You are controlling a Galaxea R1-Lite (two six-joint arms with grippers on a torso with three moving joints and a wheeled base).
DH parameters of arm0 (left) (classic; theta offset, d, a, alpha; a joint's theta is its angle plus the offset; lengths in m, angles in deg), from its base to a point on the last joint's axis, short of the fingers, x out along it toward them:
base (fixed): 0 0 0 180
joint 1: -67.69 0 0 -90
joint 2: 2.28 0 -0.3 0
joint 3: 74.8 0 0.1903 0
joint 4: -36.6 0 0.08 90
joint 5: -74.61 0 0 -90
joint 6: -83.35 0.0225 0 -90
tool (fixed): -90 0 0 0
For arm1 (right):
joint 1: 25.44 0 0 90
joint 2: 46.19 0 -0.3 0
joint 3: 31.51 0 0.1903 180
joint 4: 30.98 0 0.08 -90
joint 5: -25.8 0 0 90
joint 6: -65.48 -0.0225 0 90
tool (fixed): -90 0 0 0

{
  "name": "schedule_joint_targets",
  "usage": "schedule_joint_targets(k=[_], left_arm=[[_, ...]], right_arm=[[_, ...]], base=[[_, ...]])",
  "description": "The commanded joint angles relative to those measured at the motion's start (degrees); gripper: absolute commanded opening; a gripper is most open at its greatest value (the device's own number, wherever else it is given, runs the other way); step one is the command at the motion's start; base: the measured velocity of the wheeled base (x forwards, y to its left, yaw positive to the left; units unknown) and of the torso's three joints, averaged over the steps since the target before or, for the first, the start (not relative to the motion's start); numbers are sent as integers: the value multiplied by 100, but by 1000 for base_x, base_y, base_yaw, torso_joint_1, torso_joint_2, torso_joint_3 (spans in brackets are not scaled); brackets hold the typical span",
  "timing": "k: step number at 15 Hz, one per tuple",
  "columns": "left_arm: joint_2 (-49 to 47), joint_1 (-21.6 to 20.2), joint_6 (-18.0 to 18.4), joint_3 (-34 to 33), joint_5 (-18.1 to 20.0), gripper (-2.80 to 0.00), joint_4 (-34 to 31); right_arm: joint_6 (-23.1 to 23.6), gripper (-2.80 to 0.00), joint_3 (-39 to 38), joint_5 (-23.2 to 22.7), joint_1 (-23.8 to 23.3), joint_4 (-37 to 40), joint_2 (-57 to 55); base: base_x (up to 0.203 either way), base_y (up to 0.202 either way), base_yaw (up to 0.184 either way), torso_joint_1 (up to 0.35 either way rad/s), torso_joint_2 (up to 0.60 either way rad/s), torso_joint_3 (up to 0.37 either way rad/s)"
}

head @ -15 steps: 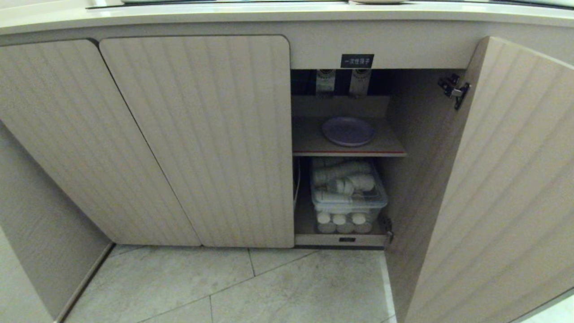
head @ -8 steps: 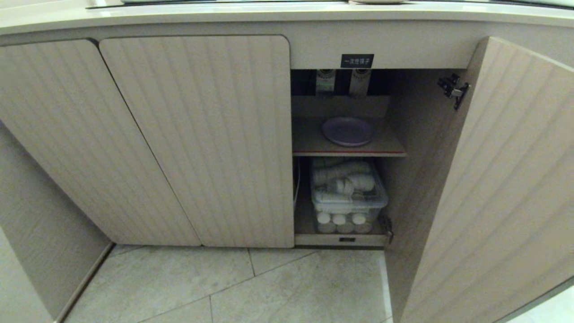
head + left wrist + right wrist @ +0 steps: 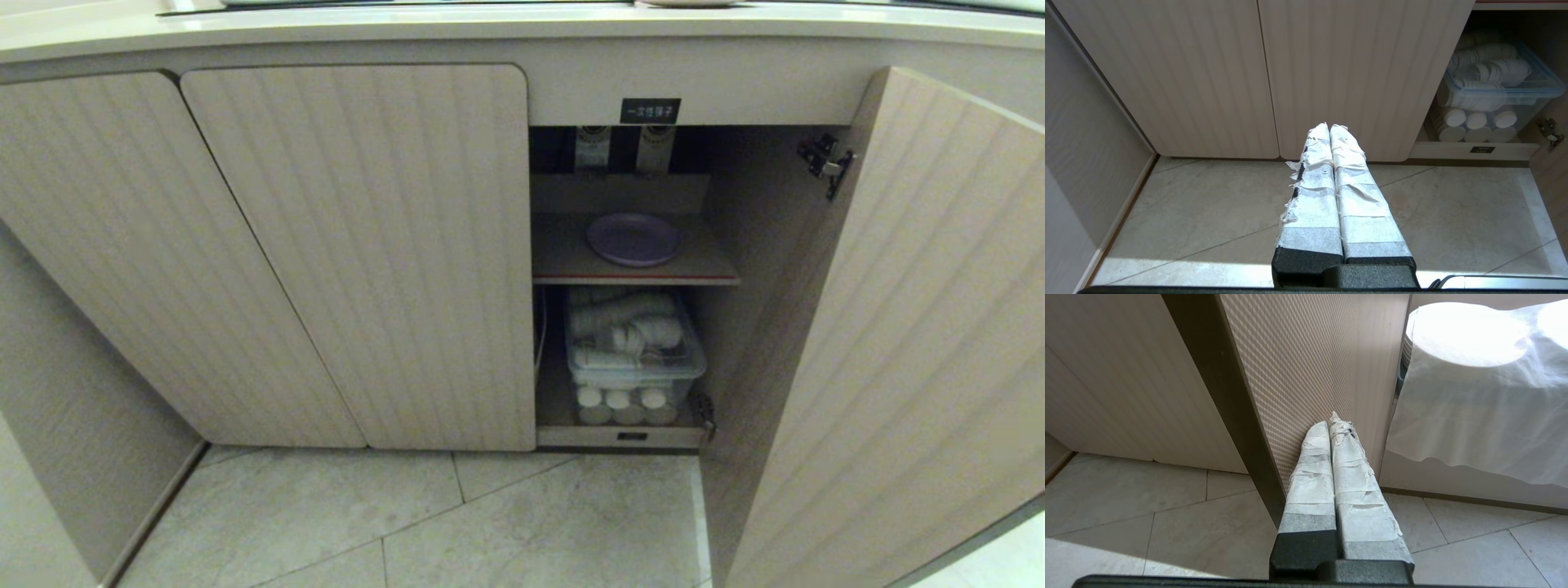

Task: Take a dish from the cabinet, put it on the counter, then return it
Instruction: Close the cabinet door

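now – dish (image 3: 634,239) flat on cabinet (image 3: 359,245) shelf | my right gripper (image 3: 1335,424) closed, empty, by the open door's outer face | left gripper (image 3: 1329,130) closed – over floor

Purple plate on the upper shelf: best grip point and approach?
Pinch the near rim of the dish, coming level through the cabinet opening. It lies flat on the shelf, so only the low raised rim offers purchase. The open door crowds the right, so probably enter slightly from the left.

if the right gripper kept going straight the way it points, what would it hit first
Most likely the open cabinet door: the right gripper, fingers shut, points at its outer face, seemingly very near it.
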Motion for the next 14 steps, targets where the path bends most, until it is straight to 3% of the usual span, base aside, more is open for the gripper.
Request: schedule_joint_targets(k=[1, 14], left_arm=[[2, 0, -4, 0, -9, -280, 0], [2, 0, -4, 0, -3, -280, 0]], right_arm=[[0, -280, 28, -1, 4, -17, -62], [-232, -280, 1206, 7, 12, -148, -1374]], base=[[0, 0, 0, 0, 0, 0], [0, 0, 0, 0, 0, 0]])
